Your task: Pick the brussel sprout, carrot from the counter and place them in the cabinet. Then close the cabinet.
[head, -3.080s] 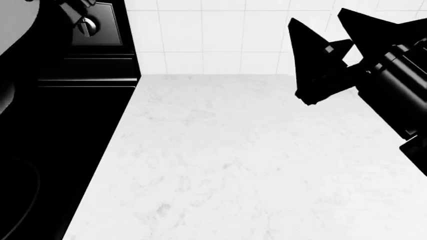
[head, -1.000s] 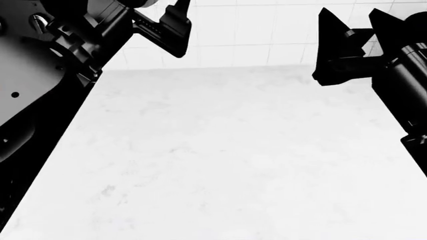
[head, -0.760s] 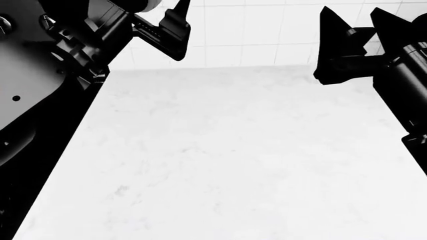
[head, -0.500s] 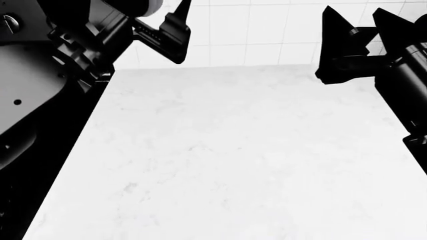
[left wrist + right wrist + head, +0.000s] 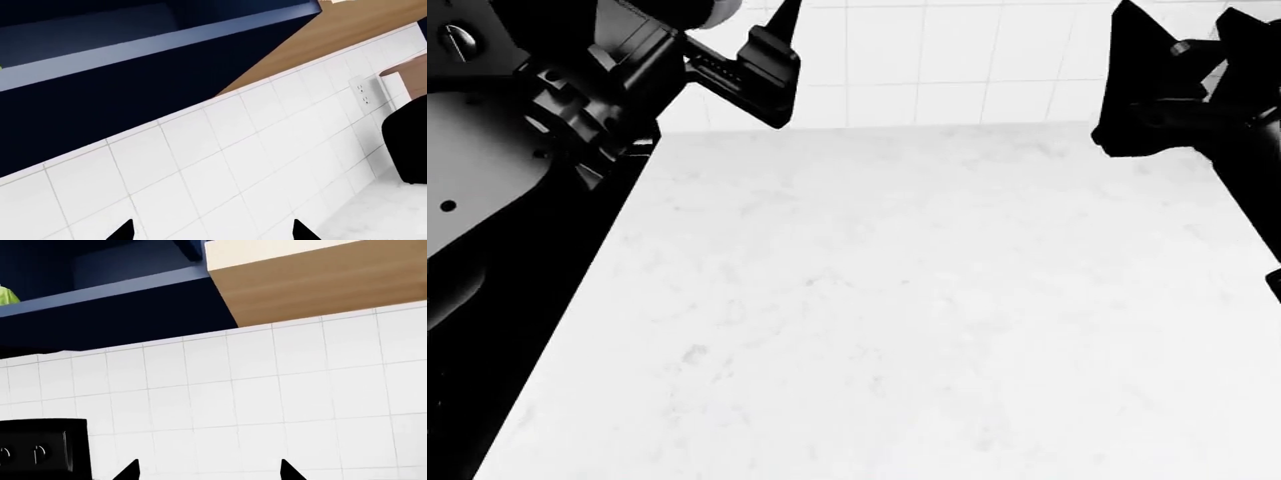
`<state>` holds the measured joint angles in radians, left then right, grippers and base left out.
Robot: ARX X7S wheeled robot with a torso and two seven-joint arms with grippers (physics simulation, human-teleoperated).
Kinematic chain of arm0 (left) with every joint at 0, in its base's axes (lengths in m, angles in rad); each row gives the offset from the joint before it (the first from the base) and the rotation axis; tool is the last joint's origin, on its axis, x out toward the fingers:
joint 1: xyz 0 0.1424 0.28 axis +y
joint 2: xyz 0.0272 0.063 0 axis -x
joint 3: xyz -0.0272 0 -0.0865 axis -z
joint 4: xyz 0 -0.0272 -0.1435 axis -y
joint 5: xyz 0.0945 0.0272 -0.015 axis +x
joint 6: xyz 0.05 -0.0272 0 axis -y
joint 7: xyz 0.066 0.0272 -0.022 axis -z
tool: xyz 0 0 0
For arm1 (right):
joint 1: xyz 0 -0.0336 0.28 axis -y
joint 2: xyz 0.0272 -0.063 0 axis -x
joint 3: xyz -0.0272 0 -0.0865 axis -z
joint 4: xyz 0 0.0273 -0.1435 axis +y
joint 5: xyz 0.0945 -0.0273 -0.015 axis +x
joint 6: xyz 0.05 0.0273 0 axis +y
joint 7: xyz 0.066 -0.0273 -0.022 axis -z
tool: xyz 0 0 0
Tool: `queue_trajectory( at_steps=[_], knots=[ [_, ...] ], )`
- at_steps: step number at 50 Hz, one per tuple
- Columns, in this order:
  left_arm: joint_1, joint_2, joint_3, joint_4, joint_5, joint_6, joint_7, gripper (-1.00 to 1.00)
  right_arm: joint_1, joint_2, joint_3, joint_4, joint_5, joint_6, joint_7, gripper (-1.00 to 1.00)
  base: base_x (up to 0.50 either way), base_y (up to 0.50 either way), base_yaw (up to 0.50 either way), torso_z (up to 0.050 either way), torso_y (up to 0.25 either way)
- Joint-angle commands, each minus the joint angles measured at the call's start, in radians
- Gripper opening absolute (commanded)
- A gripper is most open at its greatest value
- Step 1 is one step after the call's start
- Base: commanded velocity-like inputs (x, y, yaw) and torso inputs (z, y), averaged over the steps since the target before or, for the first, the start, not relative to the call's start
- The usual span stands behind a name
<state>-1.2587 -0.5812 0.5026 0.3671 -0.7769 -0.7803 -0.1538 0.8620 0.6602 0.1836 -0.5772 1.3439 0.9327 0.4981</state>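
Looking up at the cabinet with both wrists, so probably lining up the door close; left gripper and right gripper both spread wide, empty; sprout on the shelf already; carrot nowhere visible; counter bare.

In the head view the counter fills the centre and lower part of the frame, with the tiled wall behind it along the top edge. The left gripper sits in the upper left corner above the counter's back edge, and the right gripper in the upper right corner. In the right wrist view the cabinet runs across the top of the frame above the tiles, with a stove panel at the lower left.
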Motion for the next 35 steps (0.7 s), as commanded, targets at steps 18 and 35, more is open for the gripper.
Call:
queue_trajectory(
  at_steps=[18, 35],
  knots=[
    [-0.002, -0.015, -0.08, 0.004, -0.101, -0.134, -0.137, 1.0, -0.041, 0.123, 0.154, 0.005, 0.054, -0.001, 0.077, 1.0, 0.0, 0.0, 0.0, 0.0, 0.0],
    [0.033, -0.034, -0.106, 0.004, -0.142, -0.189, -0.2, 1.0, 0.204, 0.179, 0.103, 0.057, 0.149, 0.016, 0.196, 1.0, 0.0, 0.0, 0.0, 0.0, 0.0]
  ],
)
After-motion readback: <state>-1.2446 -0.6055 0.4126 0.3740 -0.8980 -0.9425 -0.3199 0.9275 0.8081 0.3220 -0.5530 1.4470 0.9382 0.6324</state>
